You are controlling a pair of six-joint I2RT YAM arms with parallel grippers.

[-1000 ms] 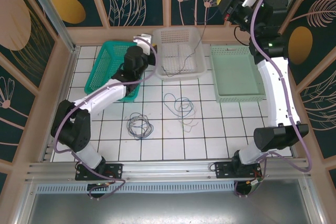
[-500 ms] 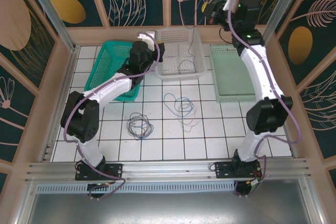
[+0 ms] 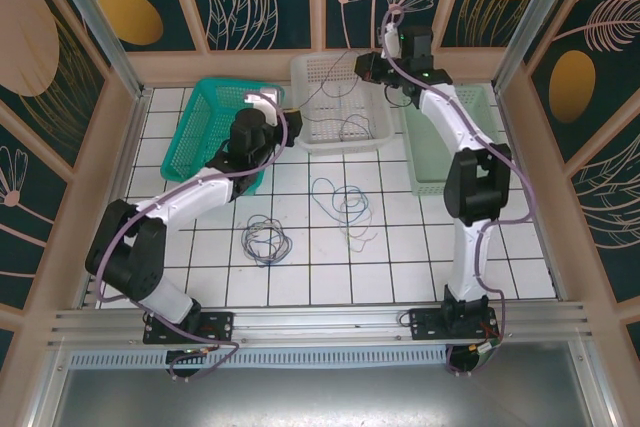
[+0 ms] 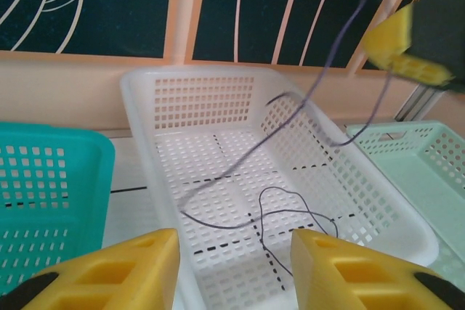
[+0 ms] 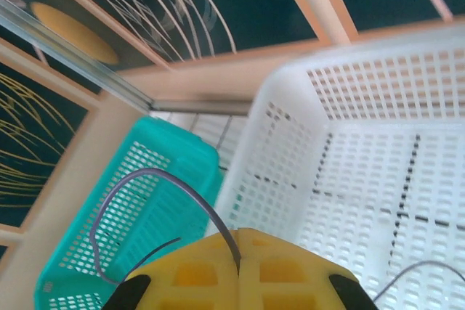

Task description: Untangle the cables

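R gripper clenched above white basket, dark cable pinched betw. its yellow pads; cable drops from there into basket, loose end curled on basket floor. L gripper released, fingers apart, nothing betw. them, hovering at basket's near-left rim, beside teal basket. On tiled table: dark grey coil; blue + pale loops overlapping near centre, apart from coil
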